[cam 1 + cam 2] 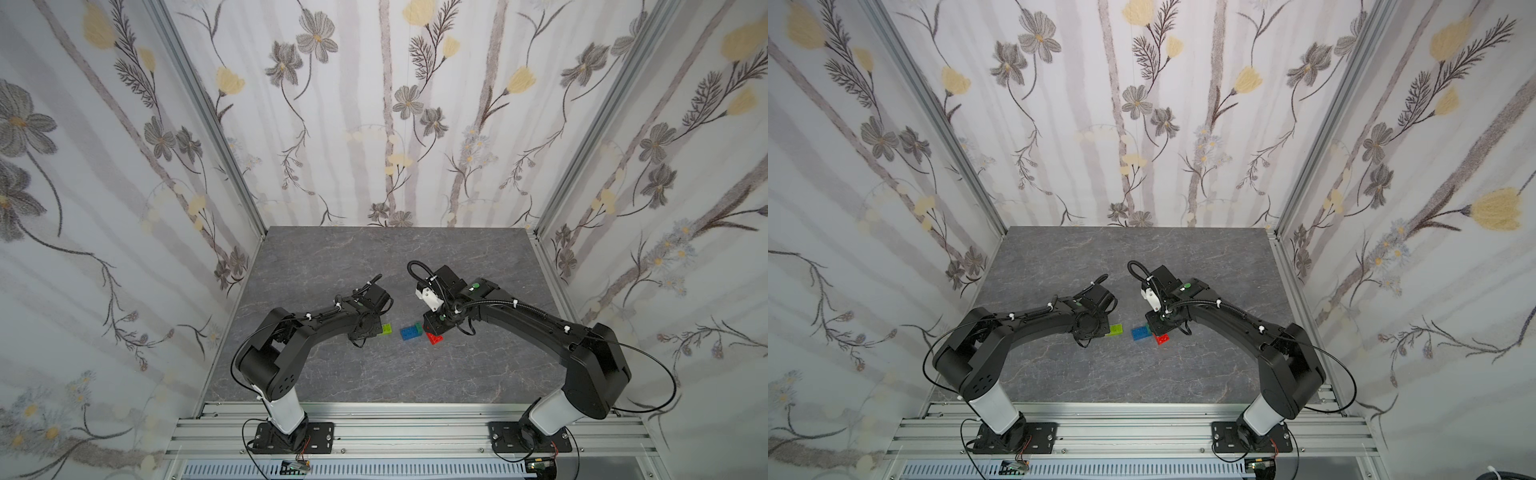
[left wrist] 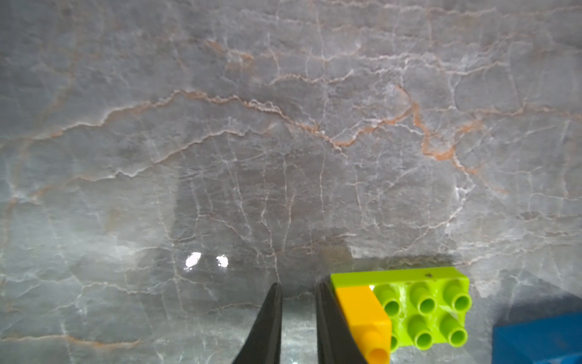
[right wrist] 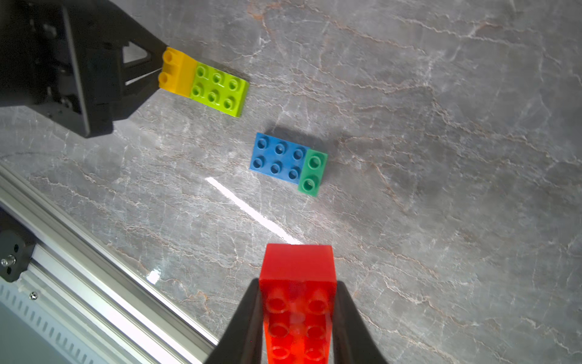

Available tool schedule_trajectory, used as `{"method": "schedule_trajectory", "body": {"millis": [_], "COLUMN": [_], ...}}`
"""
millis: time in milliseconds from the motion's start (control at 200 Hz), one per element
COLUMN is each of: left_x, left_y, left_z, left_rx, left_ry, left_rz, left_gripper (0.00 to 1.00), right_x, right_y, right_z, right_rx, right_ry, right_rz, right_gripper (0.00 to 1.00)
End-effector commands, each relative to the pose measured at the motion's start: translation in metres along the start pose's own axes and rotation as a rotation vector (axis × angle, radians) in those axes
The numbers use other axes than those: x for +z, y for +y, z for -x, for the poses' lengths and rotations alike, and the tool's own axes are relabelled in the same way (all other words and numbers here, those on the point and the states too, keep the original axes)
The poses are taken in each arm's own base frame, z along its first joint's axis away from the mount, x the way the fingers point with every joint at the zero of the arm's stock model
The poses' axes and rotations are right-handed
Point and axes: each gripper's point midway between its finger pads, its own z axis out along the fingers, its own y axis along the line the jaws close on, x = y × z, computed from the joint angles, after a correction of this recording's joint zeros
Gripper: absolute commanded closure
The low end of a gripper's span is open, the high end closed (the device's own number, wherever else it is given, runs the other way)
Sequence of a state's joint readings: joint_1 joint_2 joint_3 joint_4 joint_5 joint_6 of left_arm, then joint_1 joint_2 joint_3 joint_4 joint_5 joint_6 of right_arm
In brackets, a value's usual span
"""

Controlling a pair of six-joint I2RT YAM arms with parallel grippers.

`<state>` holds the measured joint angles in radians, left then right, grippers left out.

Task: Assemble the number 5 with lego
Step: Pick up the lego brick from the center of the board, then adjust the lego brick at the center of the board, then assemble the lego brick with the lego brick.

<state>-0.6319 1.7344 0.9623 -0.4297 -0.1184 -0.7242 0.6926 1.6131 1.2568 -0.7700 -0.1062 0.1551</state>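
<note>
While hidden from above, yellow brick [image 3: 176, 72] tops lime brick [image 3: 219, 89].

On the counter [image 1: 374, 270] we find three groups in a row. At left, a short brick [image 3: 176, 71] sits on the left long brick [image 1: 387, 329], touching the left pincer [image 2: 297, 285]. In the middle, another short brick [image 1: 418, 326] sits on the middle long brick's [image 1: 408, 333] right end. At right, the lone brick [image 1: 434, 339] sits in the right pincer [image 3: 297, 283].

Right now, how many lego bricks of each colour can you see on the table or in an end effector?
Red brick: 1
Blue brick: 1
Lime-green brick: 1
Yellow brick: 1
Dark-green brick: 1
Total: 5
</note>
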Motion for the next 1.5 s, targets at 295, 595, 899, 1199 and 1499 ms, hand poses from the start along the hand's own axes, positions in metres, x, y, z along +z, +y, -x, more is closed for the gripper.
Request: {"method": "schedule_trajectory", "body": {"millis": [295,595,899,1199,1499], "left_x": [0.011,0.013,-0.018,-0.047,-0.056], "left_y": [-0.016,-0.031,0.004,0.049,0.082], "left_z": [0.008,0.023,0.015,-0.01,-0.034], "left_rx": [0.042,0.079,0.005,-0.074,-0.159], "left_ry": [0.044,0.041,0.026,0.019,0.011], "left_rz": [-0.037,-0.048,-0.05,-0.034,-0.041], "left_gripper": [0.76,0.75,0.71,0.69,0.67], "right_x": [0.015,0.015,0.019,0.034,0.058], "right_y": [0.012,0.011,0.029,0.048,0.051], "right_z": [0.031,0.039,0.074,0.085,0.082], "right_rx": [-0.069,-0.129,-0.354,-0.534,-0.632], "right_ry": [0.01,-0.001,-0.045,0.054,0.196], "right_rz": [0.037,0.032,0.109,0.218,0.159], "right_gripper": [0.84,0.84,0.83,0.83,0.83]}}
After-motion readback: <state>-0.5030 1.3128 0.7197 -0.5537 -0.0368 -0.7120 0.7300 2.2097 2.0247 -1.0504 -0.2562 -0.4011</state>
